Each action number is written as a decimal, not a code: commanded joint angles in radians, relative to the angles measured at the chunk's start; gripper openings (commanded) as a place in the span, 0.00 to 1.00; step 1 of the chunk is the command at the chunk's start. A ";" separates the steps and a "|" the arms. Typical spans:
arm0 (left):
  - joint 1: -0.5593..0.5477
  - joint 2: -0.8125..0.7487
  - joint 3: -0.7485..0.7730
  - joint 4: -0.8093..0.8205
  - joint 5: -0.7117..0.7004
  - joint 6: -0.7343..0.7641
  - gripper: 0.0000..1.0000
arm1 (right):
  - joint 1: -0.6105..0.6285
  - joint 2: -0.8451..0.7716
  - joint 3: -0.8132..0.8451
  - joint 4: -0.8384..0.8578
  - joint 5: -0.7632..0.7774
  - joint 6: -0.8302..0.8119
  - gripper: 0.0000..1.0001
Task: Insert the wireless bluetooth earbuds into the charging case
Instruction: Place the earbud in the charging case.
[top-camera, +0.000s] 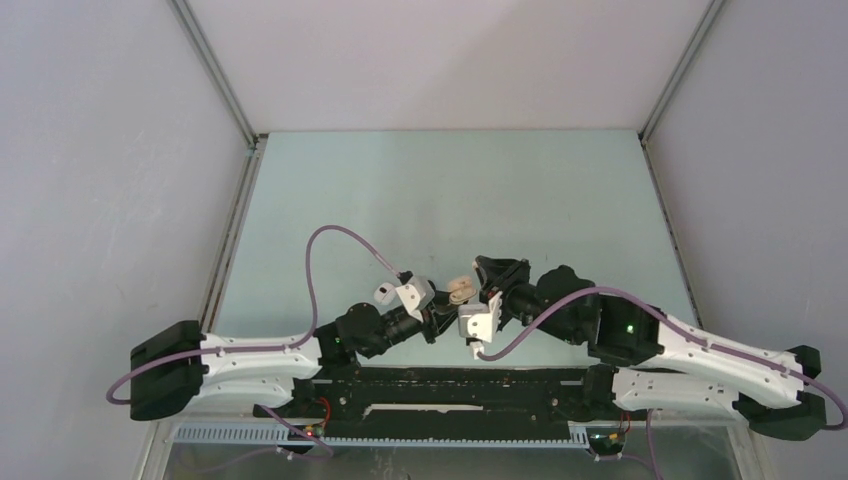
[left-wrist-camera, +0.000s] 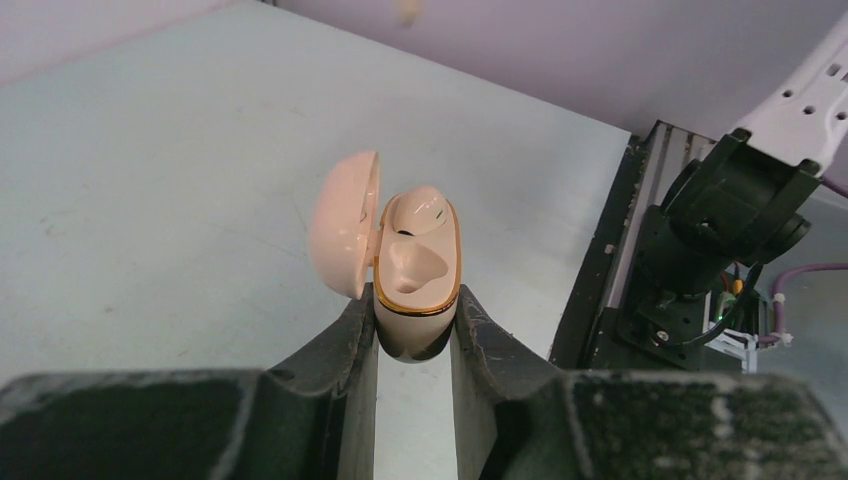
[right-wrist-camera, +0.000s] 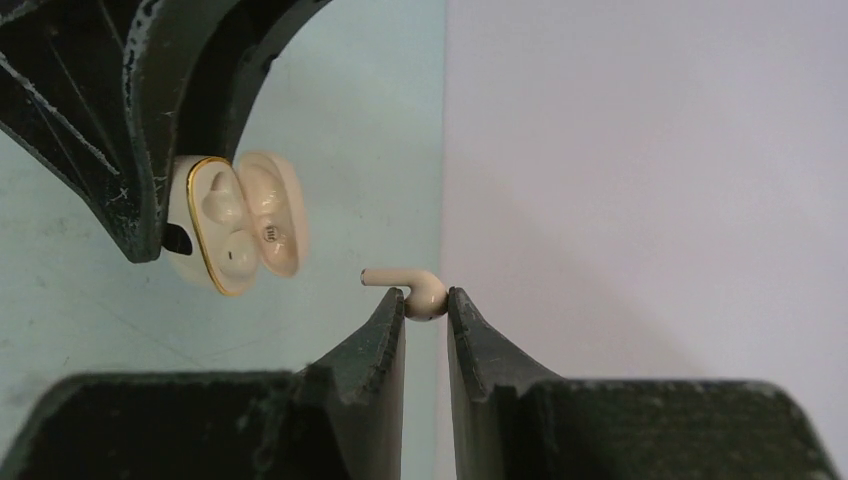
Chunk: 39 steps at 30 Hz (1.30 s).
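From above, your two arms meet well above the near part of the bench; the left claw and the right claw face each other, with the beige-pink charging case between them; the bud is too small to make out here.

On the left wrist view, your left claw is pressed onto the base of the charging case, holding it upright; the lid swings open to the claw's left; one pale bud seems to sit in the well farther from the claw, and the nearer well looks bare.

On the right wrist view, your right claw pinches a cream earbud by its head at the very tips; the stem points left; the open case hangs up and to the left of the claw, near but apart, gripped by the other claw's dark finger.
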 joint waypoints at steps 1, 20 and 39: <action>-0.005 -0.030 0.015 0.073 0.058 0.030 0.00 | 0.035 0.016 -0.020 0.112 0.083 -0.051 0.00; -0.005 -0.044 -0.008 0.149 0.116 -0.007 0.00 | 0.145 0.014 -0.105 0.177 0.037 -0.076 0.00; -0.005 -0.050 -0.008 0.151 0.112 -0.011 0.00 | 0.172 0.005 -0.148 0.207 0.032 -0.095 0.00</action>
